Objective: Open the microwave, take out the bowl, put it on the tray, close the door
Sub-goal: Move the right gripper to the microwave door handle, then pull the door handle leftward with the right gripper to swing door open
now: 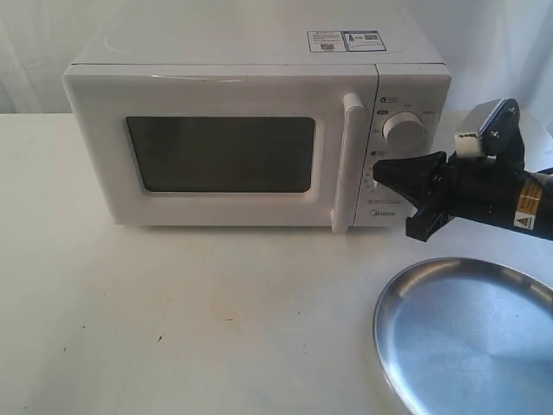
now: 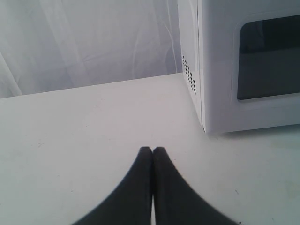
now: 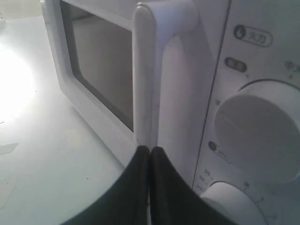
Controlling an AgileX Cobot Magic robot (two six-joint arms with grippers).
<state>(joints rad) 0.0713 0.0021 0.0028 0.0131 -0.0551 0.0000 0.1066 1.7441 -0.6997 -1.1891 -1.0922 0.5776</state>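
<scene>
The white microwave stands at the back of the table with its door closed; the vertical bar handle sits at the door's right side. My right gripper is shut and empty, its tips just right of the handle, in front of the dial panel. In the right wrist view the shut gripper points at the handle. The silver tray lies at the front right, with nothing on it. The bowl is hidden. My left gripper is shut and empty over the table, left of the microwave.
Two round dials sit on the control panel right of the door. White curtain hangs behind the table. Bare tabletop stretches in front of the microwave and left of the tray.
</scene>
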